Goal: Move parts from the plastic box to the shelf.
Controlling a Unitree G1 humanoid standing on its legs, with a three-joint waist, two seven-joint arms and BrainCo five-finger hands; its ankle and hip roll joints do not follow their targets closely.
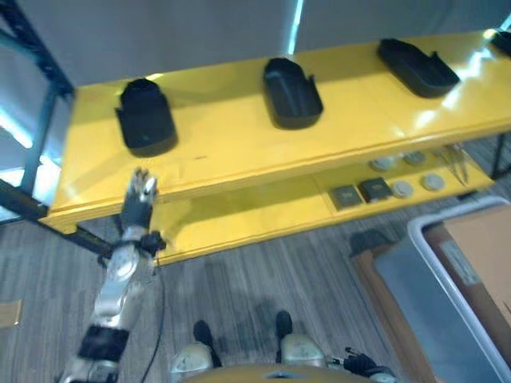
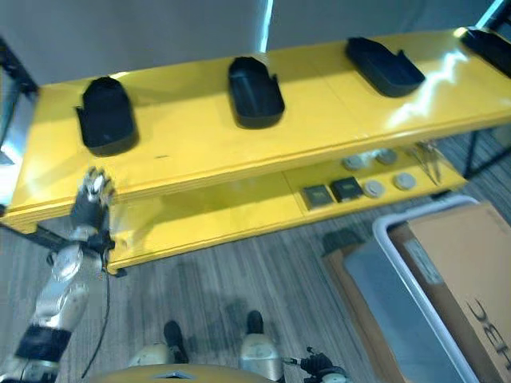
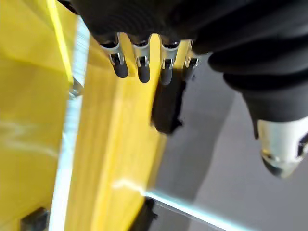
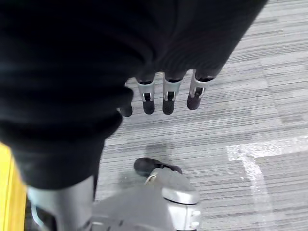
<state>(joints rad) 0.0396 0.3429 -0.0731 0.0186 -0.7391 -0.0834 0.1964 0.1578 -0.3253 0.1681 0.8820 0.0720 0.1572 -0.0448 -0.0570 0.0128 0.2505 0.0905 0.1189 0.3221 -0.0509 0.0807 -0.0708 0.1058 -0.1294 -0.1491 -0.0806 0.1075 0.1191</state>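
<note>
Nearest me is the plastic box, on the floor below the shelf. Four black parts already sit on the shelf's top board, well apart. I judge them light, stiff moulded shells, best pinched by a side wall. My left hand is raised before the shelf's front edge, fingers straight, empty. My right hand hangs over the floor, fingers relaxed, holding nothing
</note>
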